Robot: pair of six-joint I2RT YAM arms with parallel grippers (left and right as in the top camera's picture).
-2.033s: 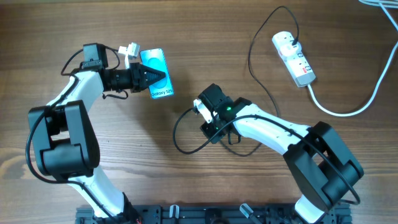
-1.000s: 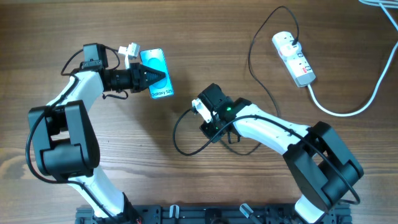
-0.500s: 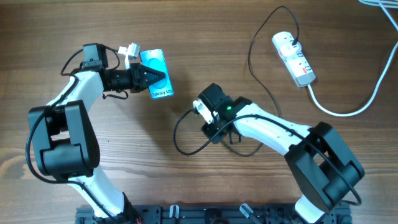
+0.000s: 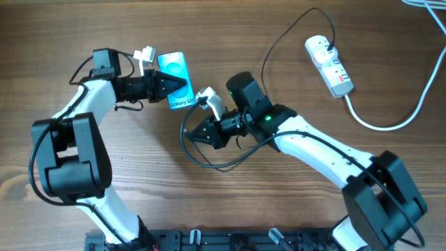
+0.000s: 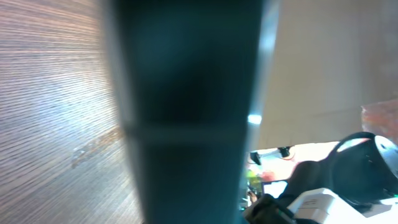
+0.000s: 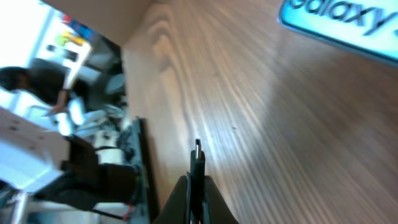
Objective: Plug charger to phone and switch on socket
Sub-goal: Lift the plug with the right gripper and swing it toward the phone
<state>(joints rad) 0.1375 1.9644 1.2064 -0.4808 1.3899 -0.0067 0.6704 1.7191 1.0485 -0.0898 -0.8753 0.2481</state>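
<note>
The right claw (image 4: 196, 137) is nearly closed, its two dark fingers pinching the black plug of the charger (image 6: 198, 163). In the right wrist view the plug stands up between the fingers, with a small metal tip at its top. The one phone (image 4: 172, 66) is near this claw, up and to its left in the overhead view, and does not touch the plug. In the wrist view its white end, with dark "Galaxy" lettering, shows at the top right corner, above the tip and off to its right.

The left claw (image 4: 182, 85) is clamped on the phone, its dark fingers lying across the glowing teal screen. In the left wrist view the phone is only a dark, blurred band filling the middle.

From the plug, the single thin black cable loops across the tabletop (image 4: 209, 206) below the right arm. It then runs up and right to the one socket (image 4: 329, 66), a short white oblong strip with small red switches and a grey end. The socket lies well apart, at the upper right. One thick pale cable (image 4: 390, 127) curves away from its grey end. The tabletop is brown wood with visible grain.
</note>
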